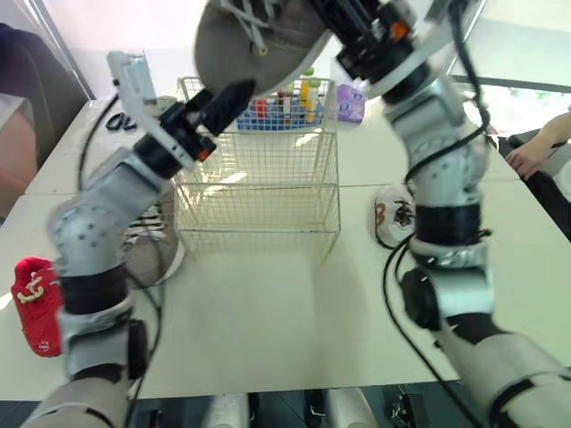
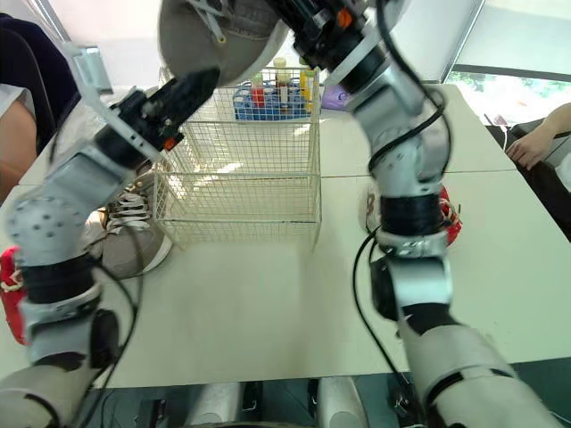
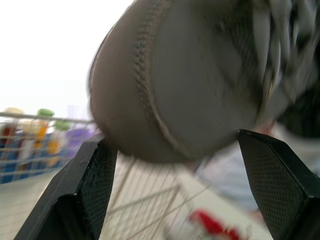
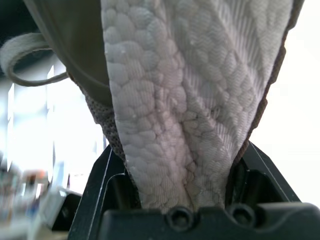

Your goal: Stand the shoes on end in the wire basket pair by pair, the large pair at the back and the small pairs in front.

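Note:
My right gripper (image 1: 357, 40) is shut on a large grey shoe (image 1: 254, 40) and holds it high over the wire basket (image 1: 259, 192); the shoe's knit upper (image 4: 190, 100) is pinched between the jaws. My left gripper (image 1: 234, 96) stands open at the basket's rear left corner, just under the shoe's toe (image 3: 175, 75), which hangs in front of its spread fingers (image 3: 90, 185). The second large grey shoe (image 1: 152, 236) lies on the table against the basket's left side. A small red shoe (image 1: 36, 303) lies far left. A small white shoe (image 1: 393, 214) and another red one (image 2: 451, 223) lie to the basket's right.
Behind the basket stand a blue rack of coloured tubes (image 1: 285, 111) and a purple item (image 1: 351, 102). Black scissors (image 1: 120, 122) lie at the back left. A person's hand (image 1: 535, 147) rests at the right table edge, and another person (image 1: 18, 107) sits at the left.

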Controlling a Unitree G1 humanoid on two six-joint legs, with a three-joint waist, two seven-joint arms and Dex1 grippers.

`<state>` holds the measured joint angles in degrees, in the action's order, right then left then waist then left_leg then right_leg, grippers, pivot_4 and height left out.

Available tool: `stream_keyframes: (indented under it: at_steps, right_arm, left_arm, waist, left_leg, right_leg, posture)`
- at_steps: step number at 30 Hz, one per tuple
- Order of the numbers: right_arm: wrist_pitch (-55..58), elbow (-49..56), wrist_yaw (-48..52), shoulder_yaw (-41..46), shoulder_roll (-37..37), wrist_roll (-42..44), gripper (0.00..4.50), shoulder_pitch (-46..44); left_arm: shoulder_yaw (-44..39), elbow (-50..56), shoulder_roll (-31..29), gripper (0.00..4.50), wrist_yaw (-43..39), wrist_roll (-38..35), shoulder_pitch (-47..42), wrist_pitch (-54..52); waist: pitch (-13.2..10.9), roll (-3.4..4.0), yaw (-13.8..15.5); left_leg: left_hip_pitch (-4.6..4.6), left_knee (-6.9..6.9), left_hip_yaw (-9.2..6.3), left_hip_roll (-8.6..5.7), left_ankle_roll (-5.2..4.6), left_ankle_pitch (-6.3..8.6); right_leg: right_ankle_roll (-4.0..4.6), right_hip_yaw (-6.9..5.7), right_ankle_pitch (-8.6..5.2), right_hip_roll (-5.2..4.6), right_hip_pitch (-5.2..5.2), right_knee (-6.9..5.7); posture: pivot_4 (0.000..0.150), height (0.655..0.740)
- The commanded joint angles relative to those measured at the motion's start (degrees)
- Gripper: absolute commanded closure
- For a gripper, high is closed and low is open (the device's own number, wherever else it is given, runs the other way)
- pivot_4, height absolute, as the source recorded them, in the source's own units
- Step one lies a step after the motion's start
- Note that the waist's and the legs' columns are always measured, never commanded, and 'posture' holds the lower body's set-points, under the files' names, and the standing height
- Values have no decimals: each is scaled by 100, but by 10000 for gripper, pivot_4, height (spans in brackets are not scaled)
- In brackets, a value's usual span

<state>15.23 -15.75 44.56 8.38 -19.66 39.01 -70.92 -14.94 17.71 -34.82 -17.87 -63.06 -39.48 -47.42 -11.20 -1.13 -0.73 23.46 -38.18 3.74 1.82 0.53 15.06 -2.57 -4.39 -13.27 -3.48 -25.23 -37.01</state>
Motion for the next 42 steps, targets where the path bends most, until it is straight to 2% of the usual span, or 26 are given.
stream_keyframes:
  at_steps: [1, 6, 9, 13, 18, 24, 35, 42]
  right_arm:
    - [-889, -1552, 1071, -76, -446, -665, 28663, -781]
    - [-1932, -3710, 2072, -201, -645, -1428, 28663, -1595]
    - [-1921, -4522, 2734, -247, -706, -1670, 28663, -1884]
    - [-2200, -5158, 3070, -363, -617, -2128, 28663, -1953]
    - [-2112, -5490, 3080, -154, -404, -2225, 28663, -1985]
    - [-2215, -5648, 2853, -50, -336, -2420, 1099, -1966]
    - [-2686, -5625, 2310, 156, -709, -2697, 445, -1906]
    - [-2759, -5359, 2322, 509, -1008, -2452, 445, -1893]
  left_arm:
    - [-81, 1115, -870, 5724, -651, -223, 548, -441]
    - [-589, 1910, -1426, 5724, -541, -1252, 1374, -710]
    - [-810, 2113, -1468, 5724, -218, -1754, 1758, -627]
    - [-695, 2180, -1196, 5724, 267, -1652, 1976, -322]
    - [-562, 2190, -1123, 5724, 352, -1604, 2043, -178]
    - [-439, 2089, -1151, 5213, 331, -1482, 1986, -62]
    - [-231, 1945, -1136, 5213, 302, -1265, 1825, 28]
    - [-433, 1748, -1371, 5213, 188, -1298, 1803, -39]
  waist:
    - [0, 0, -13]
    - [-2, 0, -30]
    - [-4, 2, -25]
    - [-4, 2, 3]
    - [-3, 1, -5]
    - [-3, 1, -7]
    - [-3, 1, -4]
    - [-3, 1, -14]
  left_leg:
    - [-2, 2, 2, 0, 0, 0]
    - [-12, 12, 17, 4, 0, 0]
    - [-9, 12, 28, 6, 0, 0]
    - [-10, 11, 35, 3, 0, 0]
    - [-10, 10, 38, 3, 0, 1]
    - [-10, 10, 41, 4, 2, 0]
    - [-12, 8, 48, 1, 2, 0]
    - [-13, 8, 51, 3, 2, 0]
  right_leg:
    - [0, 2, 0, 0, 0, -1]
    - [2, 31, -1, 1, -4, -1]
    - [2, 45, -1, -7, -13, -5]
    - [1, 50, 0, -11, -13, -3]
    - [1, 51, 0, -10, -13, -3]
    - [2, 53, 0, -10, -14, -4]
    - [1, 57, 1, -8, -12, -4]
    - [1, 60, 1, -7, -13, -5]
  posture:
    - [1500, 7400]
    - [1500, 7400]
    - [1500, 7400]
    - [1500, 7400]
    - [1500, 7400]
    - [1500, 7400]
    - [1500, 7400]
    - [1500, 7400]
